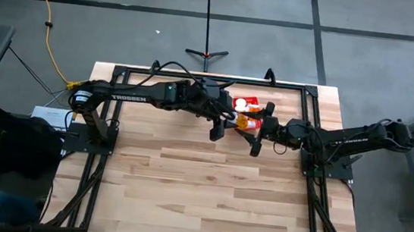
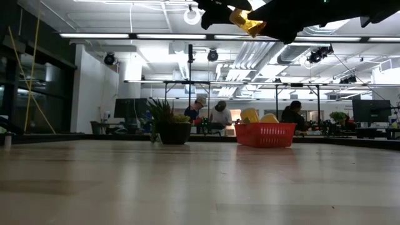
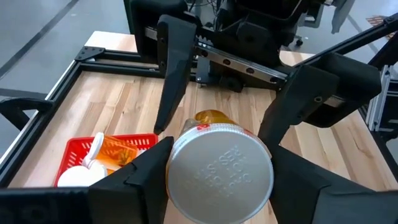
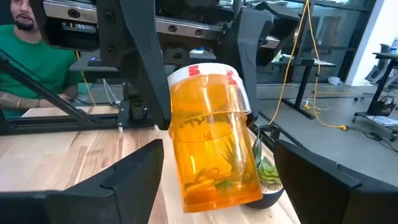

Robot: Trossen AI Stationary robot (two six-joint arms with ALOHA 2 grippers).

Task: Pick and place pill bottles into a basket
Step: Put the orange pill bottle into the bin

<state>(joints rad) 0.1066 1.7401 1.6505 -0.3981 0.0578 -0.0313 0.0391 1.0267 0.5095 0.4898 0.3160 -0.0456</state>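
Table (image 1: 206,200) is light wood planks w/ a black frame round it, both arms reaching in toward the far centre. Basket (image 1: 245,104), red mesh, sits on the table near the far edge, just behind where the two grippers meet; in low view the basket (image 2: 265,135) stands on the surface w/ orange bottle bodies poking above its rim, small potted plant (image 2: 170,128) beside it on the table. People sit at desks in the room behind. Left gripper (image 1: 220,123) is up in the air, well clear of the table, fingers clamped on the pill bottle (image 1: 246,122) at the cap end: left wrist view shows the white cap (image 3: 221,175) face-on, wedged between the two dark fingers (image 3: 138,180), touching both sides. Right gripper (image 1: 260,139) is facing it from the other side, jaws spread wide; right wrist view shows the bottle (image 4: 214,137) tilted, orange body toward the cam, sitting in the gap between its fingers (image 4: 134,174) w/ clear space each side, no contact visible. So bottle is held by left only, bracketed by right. In low view the bottle (image 2: 247,22) hangs high over the table, roughly above the basket. Inside the basket, left wrist view shows more bottles (image 3: 102,152), white caps and orange bodies lying in it; exact count can't tell.
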